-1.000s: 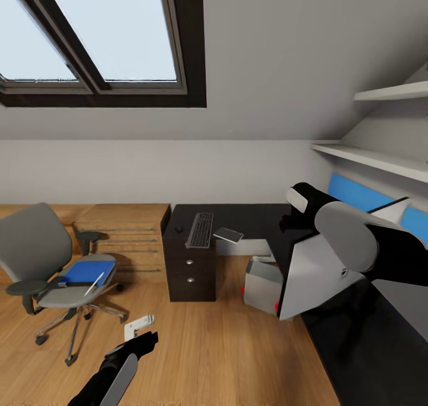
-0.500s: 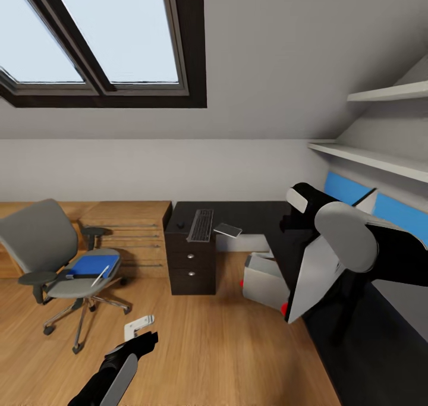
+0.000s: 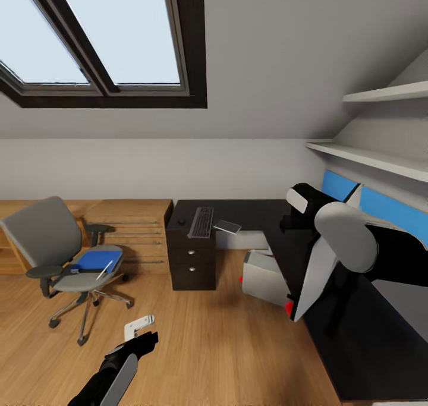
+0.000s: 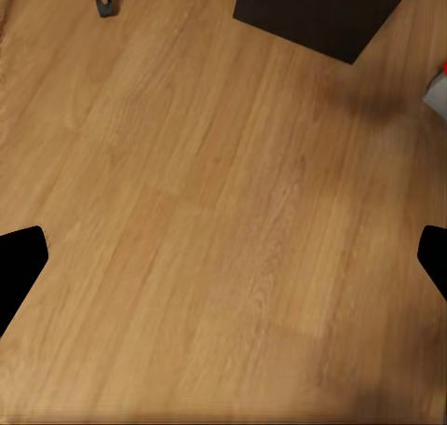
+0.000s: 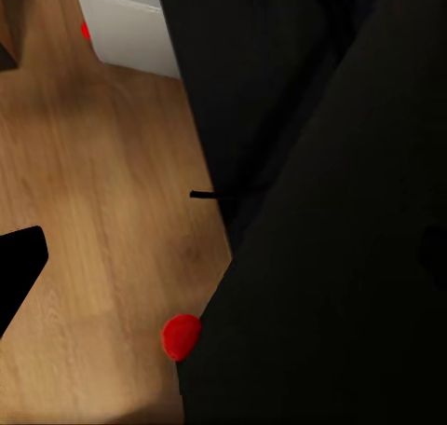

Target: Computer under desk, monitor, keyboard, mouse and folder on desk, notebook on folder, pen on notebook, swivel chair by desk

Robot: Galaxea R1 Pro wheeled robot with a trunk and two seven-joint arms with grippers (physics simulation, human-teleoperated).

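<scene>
The monitor stands on the counter at the right of the scene, tilted steeply, white back facing us, its red-dotted lower corner hanging over the near edge of the black counter (image 3: 261,216); the right gripper (image 3: 292,222) is beside the panel, its jaws open, not gripping it. Through the right wrist camera the monitor's black front (image 5: 335,257) looms large, red dot low at its corner, wooden floor (image 5: 93,211) beside it. Far along the counter lies the keyboard (image 3: 201,222), with the small black mouse (image 3: 181,222) just to its left and a flat grey item (image 3: 227,226) just to its right. The silver computer (image 3: 264,278) sits on the floor under the counter, tilted. Over on the left stands the swivel chair (image 3: 44,236), well apart from the counter, the blue folder (image 3: 95,260) on its seat and the white pen (image 3: 104,269) lying across the folder. Low in front, the left gripper (image 3: 138,329) hangs over bare floor, jaws spread open.
</scene>
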